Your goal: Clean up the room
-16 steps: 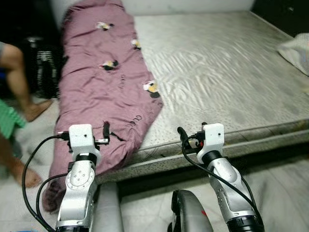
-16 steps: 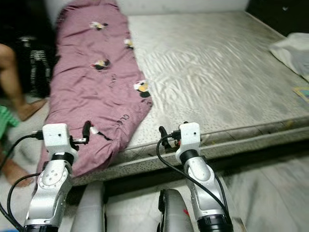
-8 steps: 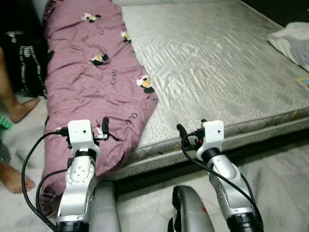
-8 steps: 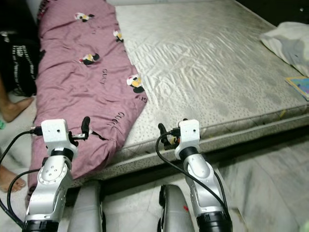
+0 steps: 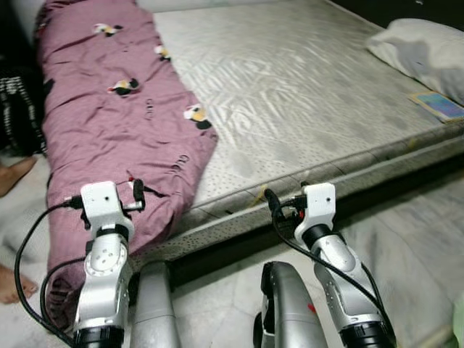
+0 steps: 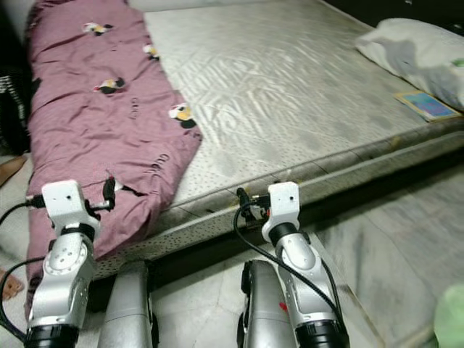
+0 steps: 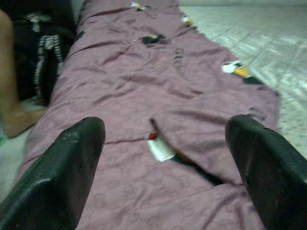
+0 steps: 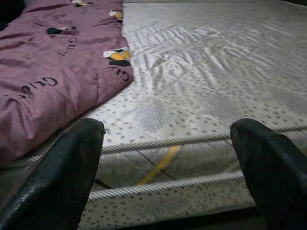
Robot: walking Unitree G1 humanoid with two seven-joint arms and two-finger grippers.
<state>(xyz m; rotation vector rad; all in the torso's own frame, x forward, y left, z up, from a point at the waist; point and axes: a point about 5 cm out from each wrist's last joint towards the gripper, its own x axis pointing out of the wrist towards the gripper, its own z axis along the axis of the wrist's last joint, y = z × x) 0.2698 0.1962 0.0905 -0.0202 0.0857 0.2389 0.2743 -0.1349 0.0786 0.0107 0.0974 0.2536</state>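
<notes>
Blanket (image 5: 116, 138) runs lengthwise along the bed's (image 5: 304, 101) left side, near end drooping over the edge toward the floor. Left pincer (image 7: 168, 158) hovers released over it; right pincer (image 8: 168, 158) spread wide at the mattress edge.

My head cameras look forward and down over both arms at the bed (image 5: 304, 94). My left wrist camera faces the quilt (image 7: 158, 96) closely; my right wrist camera faces the bed edge. All views share the quilt on the mattress.
</notes>
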